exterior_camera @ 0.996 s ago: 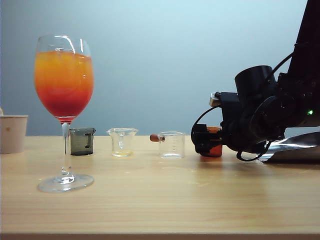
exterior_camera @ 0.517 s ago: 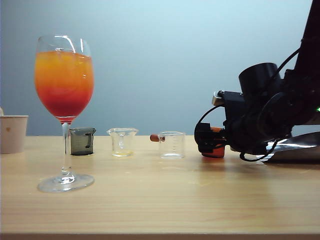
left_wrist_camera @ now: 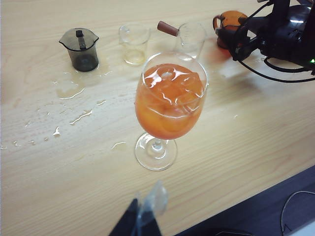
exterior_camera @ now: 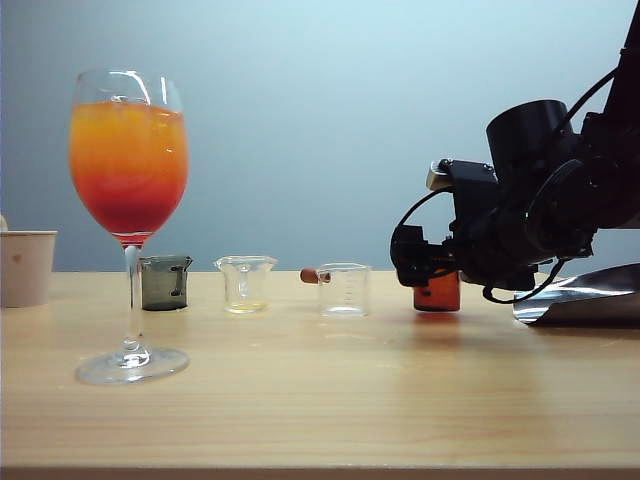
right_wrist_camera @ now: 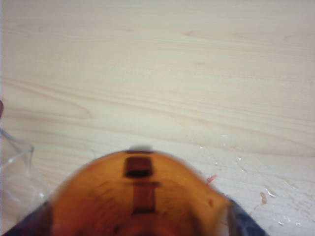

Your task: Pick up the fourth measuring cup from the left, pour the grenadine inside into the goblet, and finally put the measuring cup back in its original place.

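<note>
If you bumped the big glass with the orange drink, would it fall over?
Probably easily. The goblet is nearly full on a thin stem over a small foot, so it looks top-heavy. The table beside it shows wet streaks, so it might slide. Being thin glass, it would likely break.

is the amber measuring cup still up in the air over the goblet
No, the amber measuring cup stands on the table at the right end of the row, far from the goblet, with the right gripper beside it.

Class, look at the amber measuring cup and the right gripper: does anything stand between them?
Nothing visible does. The open right gripper sits right at the fourth measuring cup, its fingers either side of it; the clear cup stands apart, off to one side.
</note>
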